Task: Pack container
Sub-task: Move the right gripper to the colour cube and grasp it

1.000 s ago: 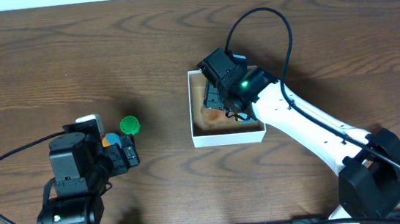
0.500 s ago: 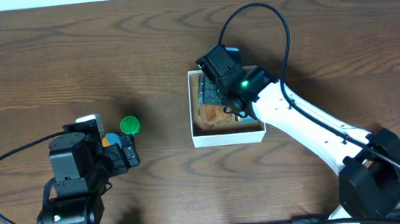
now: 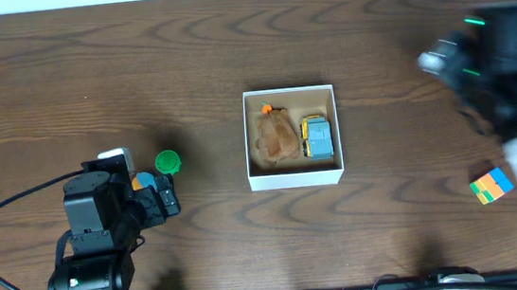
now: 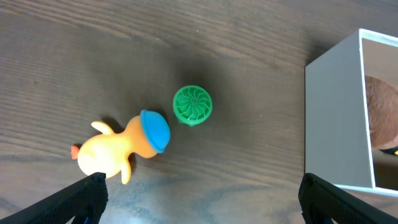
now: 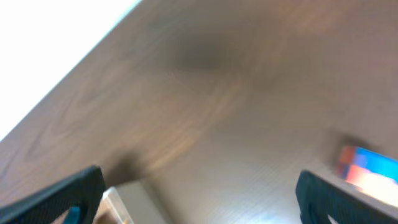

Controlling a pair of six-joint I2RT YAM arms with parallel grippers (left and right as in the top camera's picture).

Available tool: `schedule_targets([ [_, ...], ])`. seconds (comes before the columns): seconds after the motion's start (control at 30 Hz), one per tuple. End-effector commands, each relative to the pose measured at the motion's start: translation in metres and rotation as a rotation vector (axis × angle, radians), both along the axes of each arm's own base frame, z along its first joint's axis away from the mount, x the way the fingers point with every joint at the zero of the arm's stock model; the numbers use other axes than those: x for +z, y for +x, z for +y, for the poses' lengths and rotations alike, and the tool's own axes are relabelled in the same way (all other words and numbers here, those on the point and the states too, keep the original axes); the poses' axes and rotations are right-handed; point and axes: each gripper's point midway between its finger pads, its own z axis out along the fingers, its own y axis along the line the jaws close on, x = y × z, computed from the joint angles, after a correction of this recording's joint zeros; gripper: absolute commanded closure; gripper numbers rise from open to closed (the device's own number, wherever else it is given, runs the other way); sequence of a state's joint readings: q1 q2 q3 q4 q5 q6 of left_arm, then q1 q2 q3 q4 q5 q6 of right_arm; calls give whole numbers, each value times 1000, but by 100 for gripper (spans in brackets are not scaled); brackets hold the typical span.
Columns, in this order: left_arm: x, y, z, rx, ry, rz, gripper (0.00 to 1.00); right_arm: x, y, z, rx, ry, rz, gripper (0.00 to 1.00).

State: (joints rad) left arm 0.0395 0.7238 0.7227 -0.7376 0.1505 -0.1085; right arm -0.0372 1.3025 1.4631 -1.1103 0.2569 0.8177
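Since 1 s ago the right gripper has swung out of the container & off to the far right edge of the table. It's motion-blurred in the overhead view, and the box interior is now fully in sight. Its fingers are wide apart w/ nothing btwn them. A multicolour cube lies on the wood near that arm, well apart from the box.

The container sits mid-table, upright, top open. Inside: brown lumpy toy on the left, yellow-grey toy car just beside it on the right, small orange-green bit at the top-left corner in overhead.

The left gripper hasn't moved: jaws spread wide, empty, over a yellow duck w/ blue cap. A green ridged disc is just beside the duck's head. Both lie left of the container, outside it.
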Motion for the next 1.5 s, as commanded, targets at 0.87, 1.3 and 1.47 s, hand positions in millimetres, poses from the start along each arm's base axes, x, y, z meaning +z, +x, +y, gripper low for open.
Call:
schedule_targets([
  [0.87,7,2,3,17,-2,-15,2,-228,-119,-116,-405,125,318,6],
  [1.3,7,2,3,17,-2,-15,2,-257,-109,-112,-314,139,324,10],
  [1.47,7,2,3,17,-2,-15,2,-270,-111,-110,-312,159,366,10],
])
